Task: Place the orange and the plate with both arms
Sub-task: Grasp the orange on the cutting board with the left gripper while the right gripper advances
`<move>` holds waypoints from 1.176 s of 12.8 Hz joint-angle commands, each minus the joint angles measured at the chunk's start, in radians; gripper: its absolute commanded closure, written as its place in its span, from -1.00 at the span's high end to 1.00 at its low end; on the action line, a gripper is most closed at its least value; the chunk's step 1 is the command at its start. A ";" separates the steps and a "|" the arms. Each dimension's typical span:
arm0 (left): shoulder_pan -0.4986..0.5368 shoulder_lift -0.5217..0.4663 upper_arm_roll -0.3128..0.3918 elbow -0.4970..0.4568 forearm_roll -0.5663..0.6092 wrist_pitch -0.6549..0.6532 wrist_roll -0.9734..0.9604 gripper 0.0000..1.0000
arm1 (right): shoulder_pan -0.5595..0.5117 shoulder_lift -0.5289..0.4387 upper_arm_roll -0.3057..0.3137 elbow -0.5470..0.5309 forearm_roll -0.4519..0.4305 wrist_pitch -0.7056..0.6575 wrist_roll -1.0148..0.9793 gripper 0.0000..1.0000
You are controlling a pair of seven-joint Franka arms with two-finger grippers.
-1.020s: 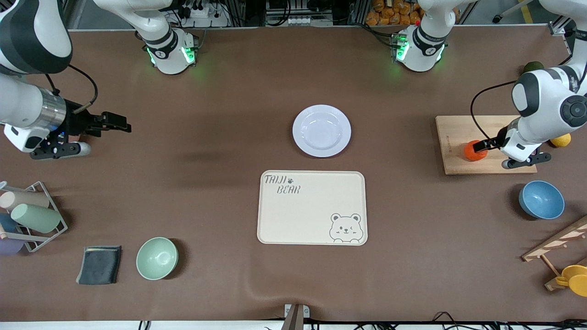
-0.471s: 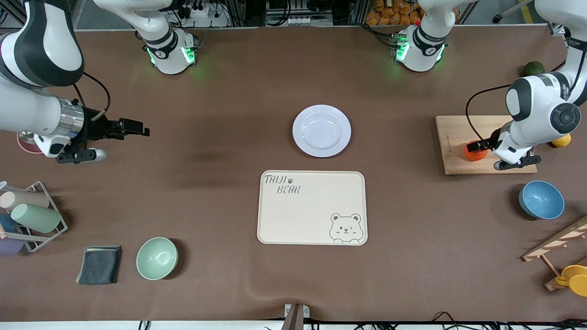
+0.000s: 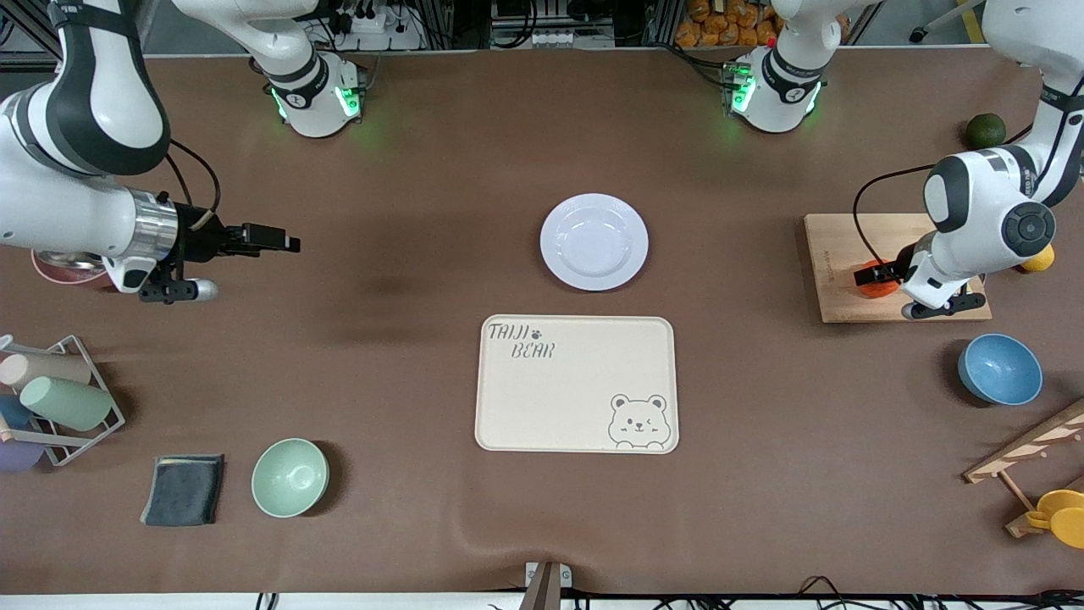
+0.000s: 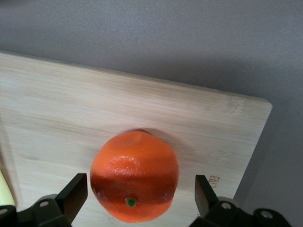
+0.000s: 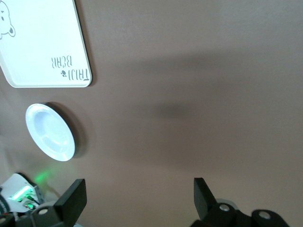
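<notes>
Progress so far looks slim to me: neither of the task's things sits anywhere new. From my seat I see the orange (image 3: 877, 285) on the wooden cutting board (image 3: 838, 254) at the right of the front frame, partly hidden by the left gripper (image 3: 872, 275) that has it bracketed. In the left wrist view the orange (image 4: 135, 176) fills the lower middle of the frame, with a dark fingertip (image 4: 73, 193) standing off on each side; the jaws are spread wide and not touching the fruit, so nothing is gripped yet. I judge the left arm to be at the point of closing, with the lift and the carry all to come.

The plate (image 3: 594, 241) lies flat and bare on the brown table (image 3: 423, 254) at the centre of the front frame, just above the cream bear-printed tray (image 3: 576, 385), which carries nothing. The right gripper (image 3: 279, 244) is over open table at the left of the frame, well apart from the plate, its jaws released and empty. In the right wrist view the plate (image 5: 49, 132) shows small at the lower left, with the tray (image 5: 45, 42) at the upper left corner.

What is left, as I read it: clamp the orange, bring the right arm across to the plate, grasp its rim, and set both down, most likely on the tray, though the task does not name the spot.
</notes>
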 commanded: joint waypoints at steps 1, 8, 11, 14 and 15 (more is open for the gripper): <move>0.011 0.017 -0.005 0.003 0.008 0.024 0.005 1.00 | 0.001 -0.017 0.003 -0.076 0.052 0.069 0.006 1.00; 0.000 0.037 -0.011 0.090 0.010 -0.030 0.003 -1.00 | 0.022 -0.006 0.003 -0.185 0.215 0.164 -0.072 1.00; 0.002 0.006 -0.109 0.208 -0.004 -0.224 -0.027 -1.00 | 0.036 0.000 0.005 -0.229 0.293 0.184 -0.083 1.00; 0.000 0.011 -0.250 0.329 -0.067 -0.329 -0.189 -1.00 | 0.057 0.000 0.005 -0.327 0.469 0.252 -0.228 1.00; 0.000 0.011 -0.305 0.357 -0.068 -0.349 -0.264 -1.00 | 0.057 0.000 0.005 -0.338 0.485 0.249 -0.244 1.00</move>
